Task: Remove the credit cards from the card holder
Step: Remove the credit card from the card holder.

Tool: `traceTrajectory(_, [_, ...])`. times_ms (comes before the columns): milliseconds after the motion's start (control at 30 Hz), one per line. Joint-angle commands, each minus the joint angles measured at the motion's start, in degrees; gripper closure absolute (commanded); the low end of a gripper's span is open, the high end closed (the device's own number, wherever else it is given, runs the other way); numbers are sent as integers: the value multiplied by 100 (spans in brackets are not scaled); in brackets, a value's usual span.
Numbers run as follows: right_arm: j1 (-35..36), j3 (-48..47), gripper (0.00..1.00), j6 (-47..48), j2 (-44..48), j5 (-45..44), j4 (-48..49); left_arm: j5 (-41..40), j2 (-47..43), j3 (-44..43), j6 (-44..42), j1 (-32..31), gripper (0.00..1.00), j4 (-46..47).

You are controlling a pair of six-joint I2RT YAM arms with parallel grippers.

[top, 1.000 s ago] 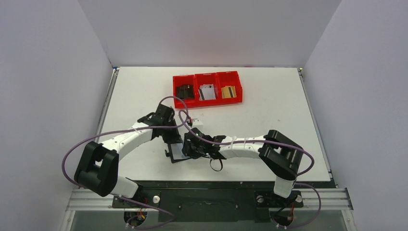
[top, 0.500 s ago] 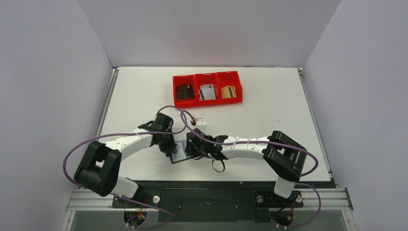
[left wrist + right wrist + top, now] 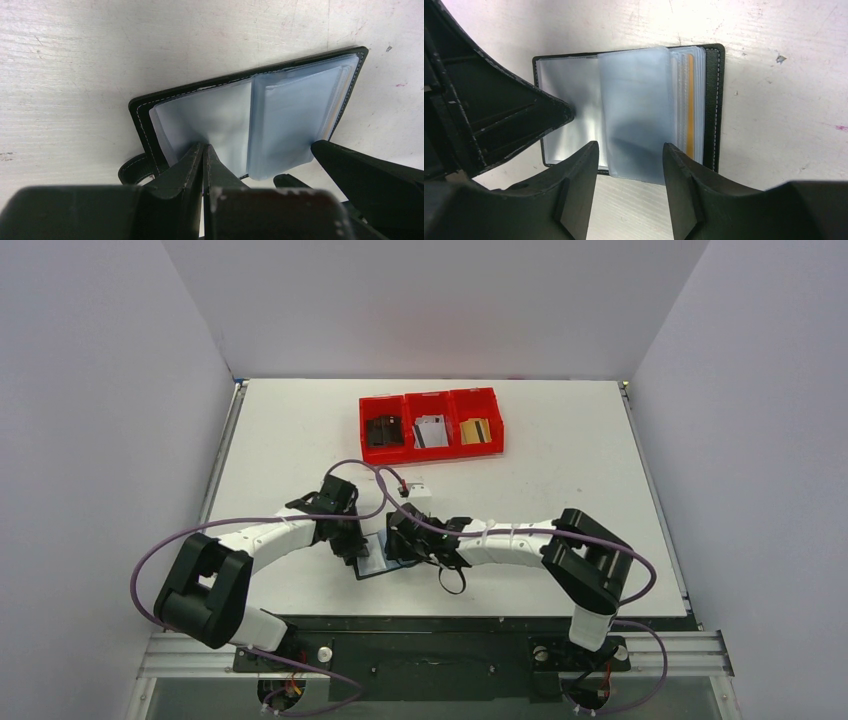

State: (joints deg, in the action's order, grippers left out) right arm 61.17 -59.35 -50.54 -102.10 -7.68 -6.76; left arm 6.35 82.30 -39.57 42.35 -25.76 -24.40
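Note:
The black card holder (image 3: 374, 564) lies open on the table near the front edge, its clear sleeves (image 3: 295, 115) fanned out. A gold credit card (image 3: 690, 100) shows edge-on among the right-hand sleeves. My left gripper (image 3: 204, 147) is shut, and its tips press down on the left sleeve page (image 3: 569, 100). My right gripper (image 3: 630, 145) is open, with one finger on each side of the near edge of a raised clear sleeve (image 3: 636, 110), gripping nothing. In the top view, the left gripper (image 3: 352, 543) and right gripper (image 3: 398, 545) meet over the holder.
Three joined red bins (image 3: 447, 420) stand at the back centre. They hold a black card (image 3: 383, 430), a white-grey card (image 3: 431, 431) and a gold card (image 3: 475, 430). Purple cables (image 3: 365, 455) loop over both arms. The holder's strap (image 3: 134, 170) sticks out at its left side.
My left gripper came down and nearer onto the holder's left page and shut. My right gripper's jaws widened around the raised sleeve. The holder stayed put.

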Motion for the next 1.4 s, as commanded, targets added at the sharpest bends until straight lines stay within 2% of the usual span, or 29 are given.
traceTrajectory(0, [-8, -270, 53, -61, -166, -34, 34, -132, 180, 186, -104, 26, 100, 388])
traceTrajectory(200, [7, -376, 52, -123, -326, 191, 102, -85, 175, 200, -124, 38, 100, 449])
traceTrajectory(600, [-97, -241, 51, -558, -550, 1068, 857, 46, 185, 203, -136, 60, 100, 543])
traceTrajectory(833, [-264, -28, 51, -835, -611, 1285, 1159, 206, -99, 190, -92, 107, 100, 575])
traceTrajectory(1100, [-405, 303, 51, -1135, -569, 1349, 1439, 775, -498, 219, 258, 279, 94, 950])
traceTrajectory(1367, [-617, 765, 51, -1579, -549, 1632, 2189, 1634, -365, 435, 704, 482, 91, 1793])
